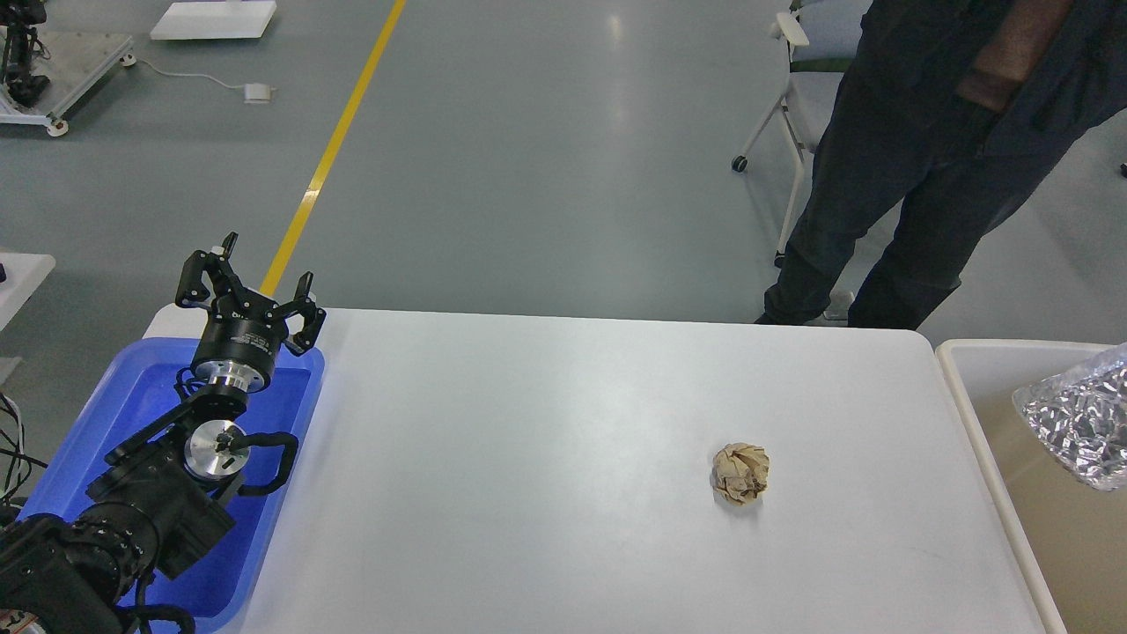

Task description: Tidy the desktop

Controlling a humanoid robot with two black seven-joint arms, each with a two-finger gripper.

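Grey shop floor [546, 132] fills the far half of my head view, with one yellow line [330, 150] running up toward twelve o'clock. In front of me sits the desktop [546, 475], white and wide, its far edge running straight across and its rounded far-right corner at about two o'clock. Most of its surface lies bare, so there is broad open room across the middle and left.

One crumpled brown paper ball [740, 473] rests on it at roughly four o'clock from centre, well apart from every edge. One blue tray [299, 423] lies against the desktop's left side at nine o'clock; one cream bin [977, 414] sits just beside the right edge at three o'clock, with one wad of silver foil [1079, 423] held above it by my right gripper.

My left gripper [260, 282] hangs over the tray's far end, near the desktop's far-left corner, fingers spread apart and holding nothing. My right arm does not show.

One person in dark clothes [898, 176] stands just past the far edge at one o'clock, one white chair [792, 97] behind them.
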